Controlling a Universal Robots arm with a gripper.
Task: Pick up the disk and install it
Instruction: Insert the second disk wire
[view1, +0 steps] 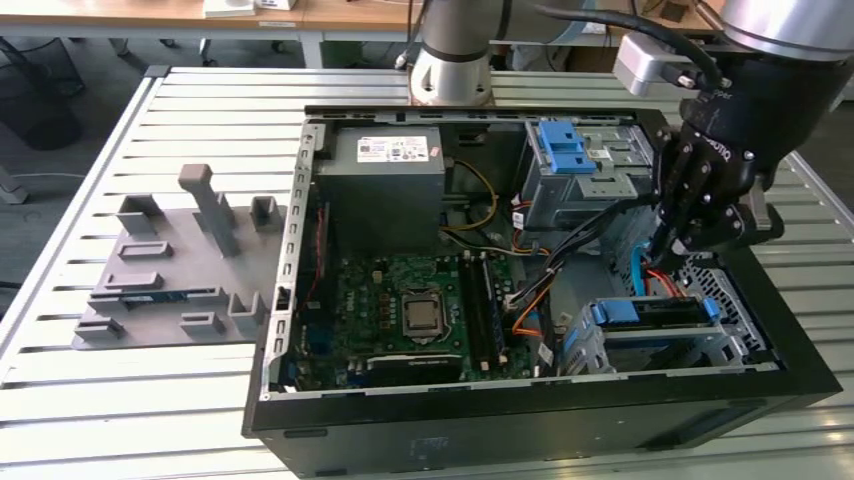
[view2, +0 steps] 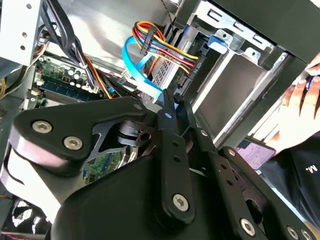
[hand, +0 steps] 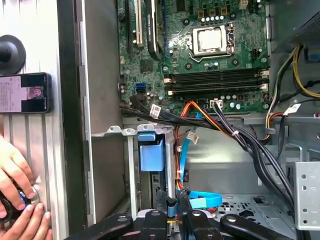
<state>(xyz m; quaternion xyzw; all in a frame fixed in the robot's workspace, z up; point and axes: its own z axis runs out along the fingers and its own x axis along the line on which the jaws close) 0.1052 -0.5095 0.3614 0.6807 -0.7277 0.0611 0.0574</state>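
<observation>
The jaws were slightly open, fingertips (view2: 167, 102) close together with nothing visible between them, and they hung inside the open computer case (view1: 534, 420) close to its side wall. The disk (view1: 651, 312), in its blue frame, sat on edge in a slot of the metal drive cage (view1: 741, 345) just beyond the jaws, apart from them; in the first wrist view its blue end (hand: 150, 152) stood between the cage's thin walls.

Room was tight. A flat blue cable (hand: 202, 200) curled right against the fingertips, and a bundle of black and orange wires (hand: 235, 132) crossed just past them toward the motherboard (hand: 210, 55). In the second wrist view a red-and-yellow cable plug (view2: 150, 47) hung ahead of the jaws, beside a bare metal bay (view2: 235, 90). Farther off in the case stood a grey box with a white sticker (view1: 380, 175).

Outside the case wall nearest the jaws, a person's hand (hand: 15, 175) and a phone (hand: 25, 92) rested on the slatted tabletop (view1: 134, 420). A grey holder (view1: 174, 270) lay well apart.
</observation>
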